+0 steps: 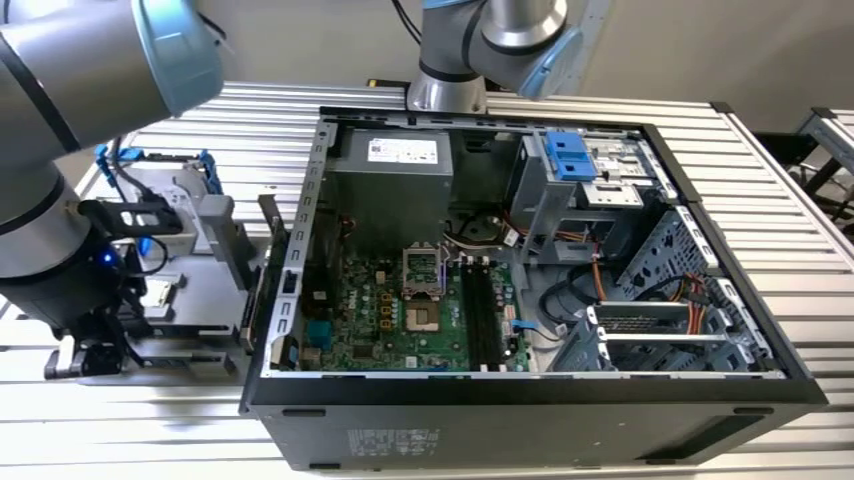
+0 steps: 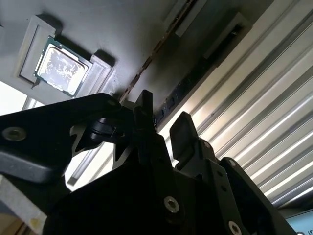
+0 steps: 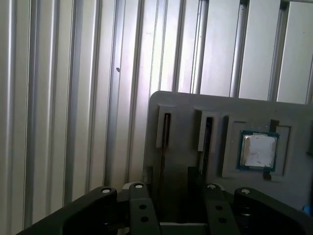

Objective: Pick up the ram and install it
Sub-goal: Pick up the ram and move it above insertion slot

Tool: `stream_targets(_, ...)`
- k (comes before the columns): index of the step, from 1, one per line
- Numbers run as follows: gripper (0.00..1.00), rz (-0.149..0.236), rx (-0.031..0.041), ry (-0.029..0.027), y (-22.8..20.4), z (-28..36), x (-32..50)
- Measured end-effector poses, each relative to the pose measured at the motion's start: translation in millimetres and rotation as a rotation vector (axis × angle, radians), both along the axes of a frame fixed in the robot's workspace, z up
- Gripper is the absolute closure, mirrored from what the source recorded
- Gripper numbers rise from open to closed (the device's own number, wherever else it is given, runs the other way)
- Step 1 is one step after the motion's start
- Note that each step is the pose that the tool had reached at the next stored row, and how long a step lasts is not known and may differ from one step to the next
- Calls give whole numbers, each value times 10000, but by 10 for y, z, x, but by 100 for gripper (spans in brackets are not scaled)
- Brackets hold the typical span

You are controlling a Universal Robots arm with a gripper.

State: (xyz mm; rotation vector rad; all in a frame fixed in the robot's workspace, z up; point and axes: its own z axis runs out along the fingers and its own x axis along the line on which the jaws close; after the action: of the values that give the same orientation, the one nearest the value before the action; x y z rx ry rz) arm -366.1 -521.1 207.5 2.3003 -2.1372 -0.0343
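We see 2 labels in the exterior view: a white label [image 1: 403, 150] on the grey power supply [image 1: 394, 180] inside the open computer case [image 1: 534, 392], and a pale one on the case's dark outer wall, and we cannot read the print on either. That view also shows the green board [image 1: 387, 310] on the case floor, and the arm [image 1: 54, 230] reaching down at the exterior view's left, with the claw [image 1: 87, 355] low over the grey tray [image 1: 200, 275] beside the case on the slatted worktop [image 1: 134, 430]. Both wrist views look at the tray [image 3: 186, 105] close up. In the first wrist view, the ram [image 3: 166, 129] stands on edge in the tray slot farther from the square silver processor [image 3: 258, 151]. The claw [image 3: 169, 172] is spread just above the tray, its 2 black fingers apart and pinching nothing, roughly in line with the ram. In the second wrist view the ram [image 2: 155, 51] shows as a thin brownish edge running toward the claw [image 2: 164, 110], with the processor [image 2: 62, 66] in its recess to one side.
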Motion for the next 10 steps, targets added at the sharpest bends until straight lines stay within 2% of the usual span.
stream_targets(2,0,0,1,12,0,-29,-1)
stream_targets(6,0,-15,1,71,0,-71,-2)
stream_targets(10,0,-56,2,83,0,-120,-5)
